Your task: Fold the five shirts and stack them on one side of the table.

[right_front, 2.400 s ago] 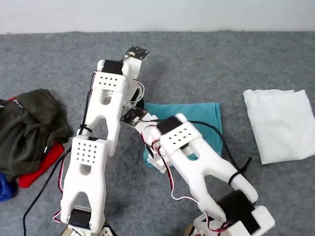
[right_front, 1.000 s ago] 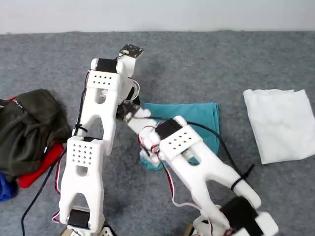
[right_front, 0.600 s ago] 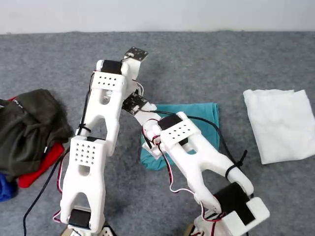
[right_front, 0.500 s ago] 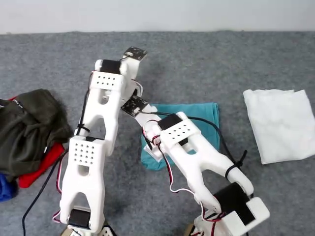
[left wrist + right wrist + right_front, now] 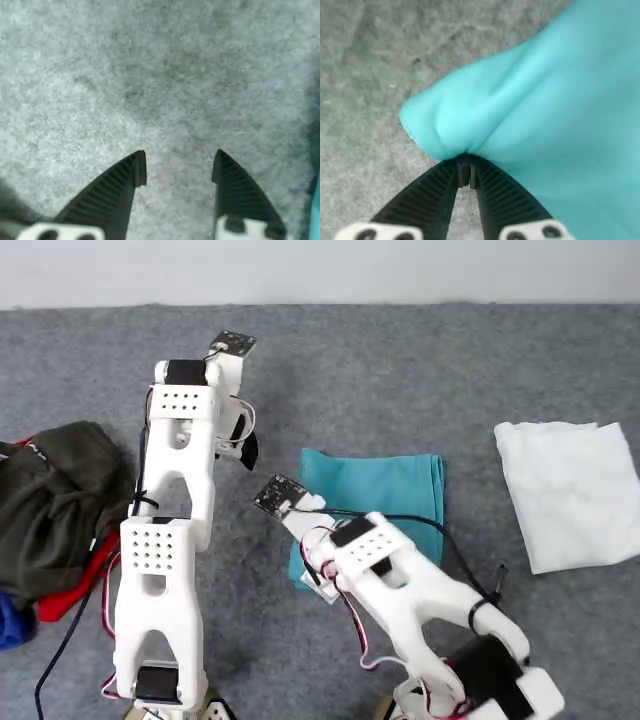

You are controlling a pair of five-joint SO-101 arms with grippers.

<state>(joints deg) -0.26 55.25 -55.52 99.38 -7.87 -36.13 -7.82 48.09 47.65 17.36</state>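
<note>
- Your right gripper [image 5: 465, 181] is clamped on a bunched corner of the teal shirt [image 5: 545, 110], with the cloth spreading ahead of its tips.
- It is likely soft, light and floppy, so grip doubled edges.
- Your left gripper [image 5: 177, 167] gapes wide, holding nothing.

You have bare grey carpet [image 5: 400, 370] along the far side of the table, from behind the left arm [image 5: 170, 490] across to the white shirt [image 5: 565, 490]. There is also a strip of it between the teal shirt [image 5: 385, 490] and the white shirt. The left gripper [image 5: 180, 152] hangs with its jaws apart over bare carpet, just beside the teal shirt's edge. The right arm [image 5: 400, 590] lies across that shirt's near part, and the right gripper [image 5: 466, 172] is pinched on a fold at its corner. The shirt pile [image 5: 55, 500] crowds the table's left edge, close beside the left arm.
</note>
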